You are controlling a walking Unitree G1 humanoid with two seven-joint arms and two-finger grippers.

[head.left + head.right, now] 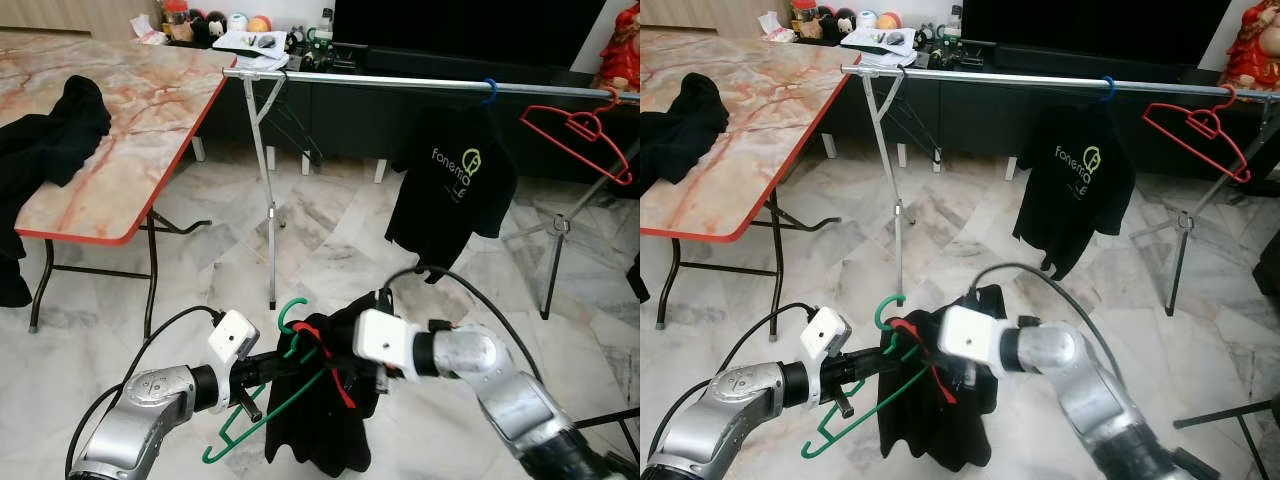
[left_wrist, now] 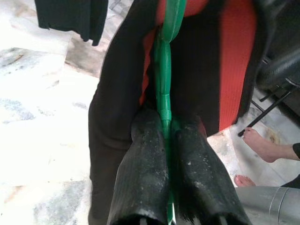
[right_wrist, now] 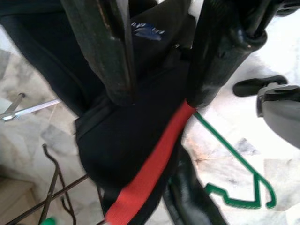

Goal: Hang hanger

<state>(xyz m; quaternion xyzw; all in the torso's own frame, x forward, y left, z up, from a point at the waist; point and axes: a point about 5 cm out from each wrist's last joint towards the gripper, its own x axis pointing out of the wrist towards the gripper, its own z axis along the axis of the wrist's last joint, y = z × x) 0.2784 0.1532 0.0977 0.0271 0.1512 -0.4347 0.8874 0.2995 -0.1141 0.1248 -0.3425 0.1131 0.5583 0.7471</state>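
The left pincer (image 1: 252, 392) is clamped tight on the green hanger (image 1: 262, 408), holding it low, well short of the rail (image 1: 400, 83), so the black garment (image 1: 320, 405) can be dressed on it. The right pincer (image 1: 345, 365) stands partly open in the cloth at the hanger's right, one finger on the red stripe (image 3: 152, 164), apparently tugging it into place.

black garment (image 3: 117, 154), red stripe (image 3: 150, 164), green hanger (image 3: 234, 164)
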